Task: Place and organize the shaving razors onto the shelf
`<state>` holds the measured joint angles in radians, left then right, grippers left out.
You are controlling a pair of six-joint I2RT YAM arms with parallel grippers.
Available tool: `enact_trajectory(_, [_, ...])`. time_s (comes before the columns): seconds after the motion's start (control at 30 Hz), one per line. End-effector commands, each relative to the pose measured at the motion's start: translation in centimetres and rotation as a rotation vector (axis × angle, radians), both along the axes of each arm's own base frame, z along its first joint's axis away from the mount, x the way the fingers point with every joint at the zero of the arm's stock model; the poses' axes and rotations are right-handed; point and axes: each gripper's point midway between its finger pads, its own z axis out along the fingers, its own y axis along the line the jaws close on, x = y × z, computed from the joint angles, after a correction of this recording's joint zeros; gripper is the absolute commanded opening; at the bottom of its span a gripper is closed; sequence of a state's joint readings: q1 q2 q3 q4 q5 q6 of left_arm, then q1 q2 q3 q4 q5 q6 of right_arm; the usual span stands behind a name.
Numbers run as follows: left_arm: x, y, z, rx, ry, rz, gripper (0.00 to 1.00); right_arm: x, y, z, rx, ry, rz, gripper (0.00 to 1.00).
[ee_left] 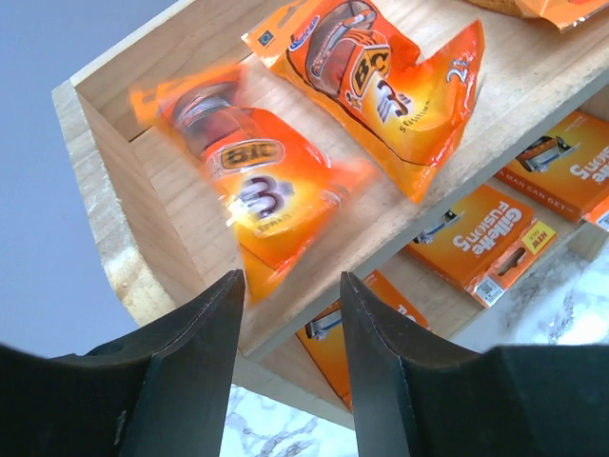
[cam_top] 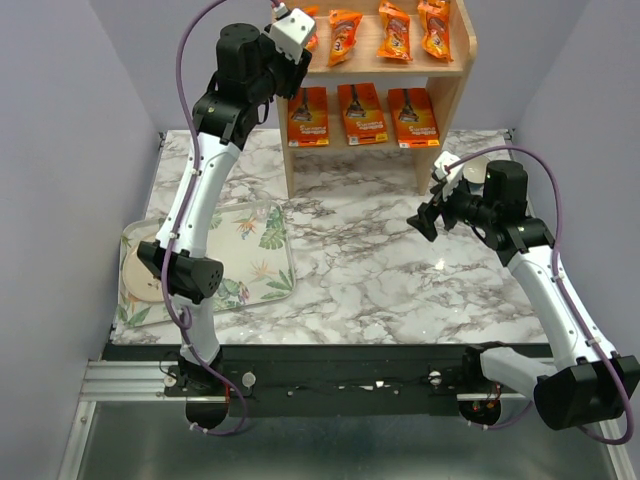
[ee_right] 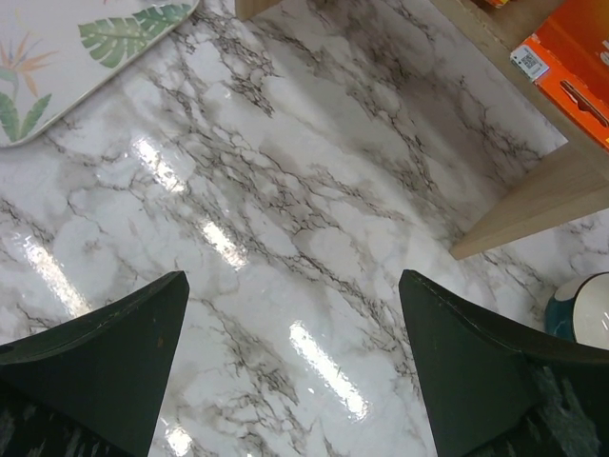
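Our right hand (ee_right: 293, 278) hovers spread and empty over the surface (ee_right: 285, 181); our left hand (ee_left: 290, 281), up at the shelf (ee_left: 100, 181), stands parted, holding nothing. Just beyond it a razor pack (ee_left: 252, 190) lies blurred near the top board's front edge; unsettled, we judge, it may slide off, or snag as we retreat.

Light: bright, even, overhead | Glare: white streaks on marble surface (ee_right: 314, 352) | Blur: leftmost razor pack (ee_left: 252, 190) smeared, rest sharp | Near jaws: dark, soft-edged

Shelf (cam_top: 452, 105): razors (cam_top: 363, 113), prob. 4 top, 3 btm
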<state>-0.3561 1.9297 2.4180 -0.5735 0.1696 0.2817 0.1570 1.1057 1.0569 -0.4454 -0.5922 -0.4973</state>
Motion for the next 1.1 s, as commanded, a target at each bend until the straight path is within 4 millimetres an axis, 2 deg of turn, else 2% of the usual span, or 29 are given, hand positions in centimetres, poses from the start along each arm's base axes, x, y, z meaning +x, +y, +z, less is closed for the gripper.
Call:
enact_trajectory(0.0, [-0.9,2.3,4.3,-0.071,-0.095,0.082,0.55,-0.1,-0.2,-0.2,0.000,-0.003,-0.018,1.00])
enact_trajectory(0.23, [-1.7,2.8,5.0,-0.109,-0.092,0.104,0.58,-0.1,-0.1,-0.2,0.005,-0.003,-0.017,1.00])
enact_trajectory(0.47, [-5.9,3.6,9.5,-0.118,-0.191,0.078,0.59,-0.3,-0.4,-0.7,0.005,0.001,-0.025,1.00])
enact_trajectory(0.53, [-6.5,4.6,9.7,-0.098,-0.204,0.111,0.60,-0.3,-0.5,-0.5,0.005,-0.005,-0.028,1.00])
enact_trajectory(0.57, [-7.6,5.5,10.9,-0.086,-0.244,0.132,0.63,-0.3,-0.5,-0.2,0.010,-0.009,-0.032,1.00])
enact_trajectory(0.6, [-8.0,6.1,11.2,-0.081,-0.261,0.153,0.70,-0.3,-0.4,0.2,0.016,-0.015,-0.031,1.00])
enact_trajectory(0.63, [-7.4,6.5,9.9,-0.066,-0.258,0.185,0.84,-0.3,-0.4,0.6,0.023,-0.023,-0.034,1.00])
enact_trajectory(0.67, [-9.1,7.5,11.1,-0.073,-0.300,0.202,0.89,-0.5,-0.4,0.8,0.029,-0.017,-0.035,1.00])
enact_trajectory(0.7, [-9.5,7.7,10.7,-0.072,-0.303,0.206,0.93,-0.6,-0.1,1.8,0.039,-0.032,-0.020,1.00])
enact_trajectory(0.73, [-9.0,7.5,8.1,-0.061,-0.264,0.206,0.99,-0.8,-0.1,2.3,0.043,-0.036,-0.013,1.00])
enact_trajectory(0.77, [-10.4,8.0,8.2,-0.076,-0.270,0.207,0.99,-1.2,0.0,2.8,0.052,-0.034,-0.011,1.00])
enact_trajectory(0.8, [-10.7,7.9,7.0,-0.100,-0.233,0.204,0.99,-1.4,0.0,3.2,0.062,-0.032,-0.012,1.00])
enact_trajectory(0.83, [-10.3,7.6,3.4,-0.081,-0.151,0.199,0.99,-1.5,0.1,4.0,0.076,-0.040,-0.019,1.00])
enact_trajectory(0.87, [-11.3,7.9,2.7,-0.101,-0.129,0.201,0.99,-1.6,0.1,4.3,0.115,-0.011,-0.049,1.00])
enact_trajectory(0.93, [-11.9,7.8,-0.4,-0.139,-0.045,0.208,0.99,-1.7,-0.4,5.0,0.150,0.006,-0.120,1.00])
enact_trajectory(0.97, [-12.4,7.7,-3.7,-0.118,0.017,0.199,0.99,-2.0,-0.6,4.8,0.201,0.077,-0.179,1.00])
enact_trajectory(1.0, [-12.8,7.6,-5.2,-0.110,0.047,0.185,0.99,-1.8,-1.3,4.6,0.199,0.098,-0.244,1.00])
enact_trajectory(1.03, [-12.9,7.5,-8.8,-0.099,0.122,0.192,0.99,-1.8,-1.7,4.3,0.203,0.126,-0.284,1.00])
enact_trajectory(1.07, [-13.6,7.8,-9.5,-0.105,0.132,0.196,0.99,-2.2,-2.2,3.9,0.213,0.185,-0.340,1.00])
